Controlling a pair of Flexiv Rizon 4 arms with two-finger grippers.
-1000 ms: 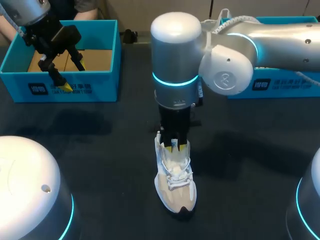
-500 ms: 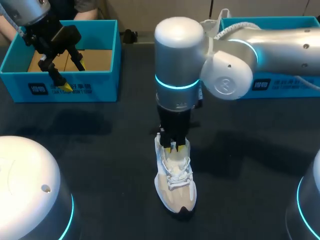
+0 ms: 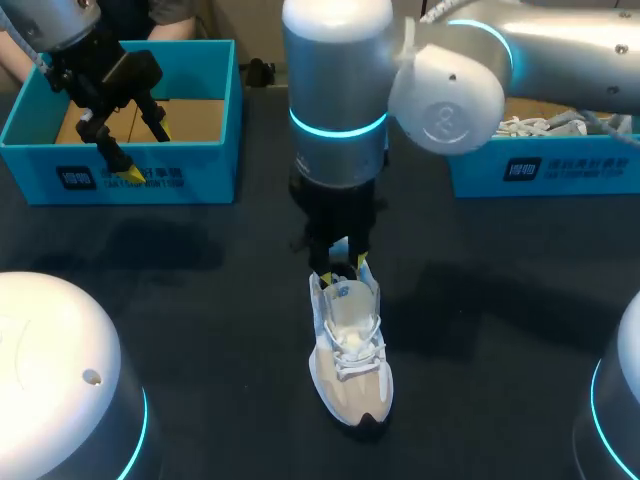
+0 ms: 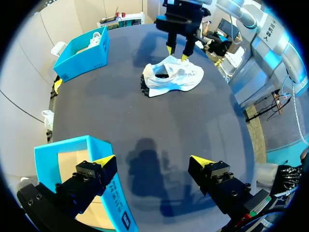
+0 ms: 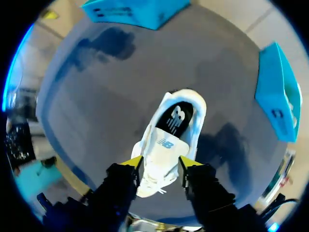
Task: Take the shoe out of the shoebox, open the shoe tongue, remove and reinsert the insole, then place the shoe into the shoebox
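A white and beige shoe [image 3: 350, 355] stands upright on the dark table, toe toward the front edge. In the right wrist view the shoe [image 5: 166, 145] shows its raised tongue [image 5: 161, 144] and, in the opening behind it, a dark insole [image 5: 175, 117]. My right gripper [image 3: 347, 269] hangs just above the shoe's collar, open, its yellow tips either side of the tongue without gripping it. My left gripper [image 3: 132, 142] stays open over the blue shoebox [image 3: 215, 140] at the back left. From the left wrist view, the shoe [image 4: 174, 77] lies far ahead under the right gripper [image 4: 177, 52].
A second blue box [image 3: 540, 170] holding more shoes stands at the back right. The left shoebox [image 4: 104, 150] has a cardboard floor and sits under my left gripper [image 4: 153, 162]. Dark table [image 3: 200, 300] stretches around the shoe.
My right gripper has lifted off the shoe's tongue and drawn back toward the heel, its fingers spreading apart. The shoe stays put. The left arm has not moved.
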